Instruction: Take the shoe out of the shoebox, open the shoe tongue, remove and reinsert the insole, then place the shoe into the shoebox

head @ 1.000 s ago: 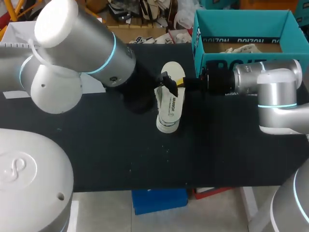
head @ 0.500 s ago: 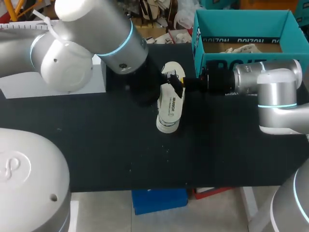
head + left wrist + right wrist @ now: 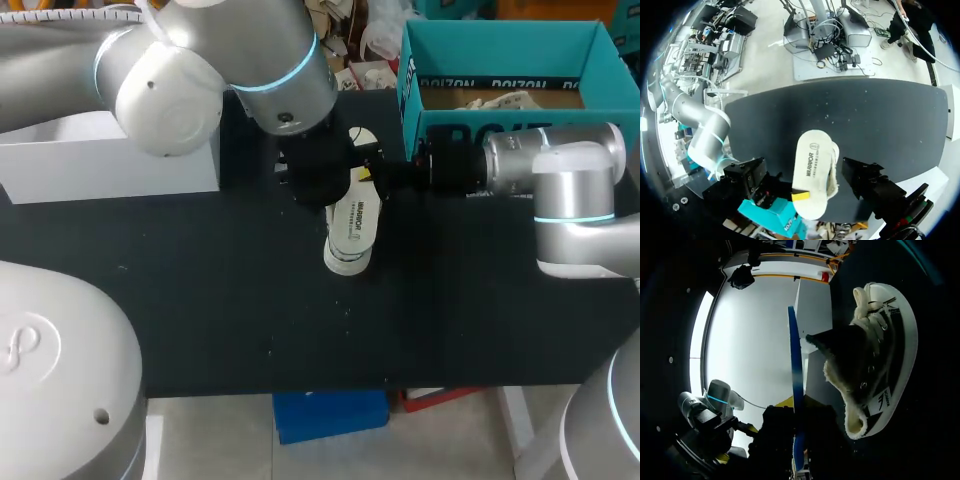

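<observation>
The shoe (image 3: 352,235) stands upright on the table (image 3: 200,300), near the shoebox (image 3: 415,90): extraction appears done. The right claw (image 3: 368,177) grasps the insole, and the left claw (image 3: 318,180), open, hangs above. Insole reinsertion and return apparently remain.

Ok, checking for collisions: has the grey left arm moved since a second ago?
Yes, the left arm swung toward the teal cardboard shoebox, reaching the white shoe.

I see the white printed insole (image 3: 354,215) out of the shoe, flat just above the upright white fleece-lined lace-up shoe (image 3: 875,365), mid-table (image 3: 200,300) near the far edge. The open teal shoebox (image 3: 500,60) stands at the far right corner.
</observation>
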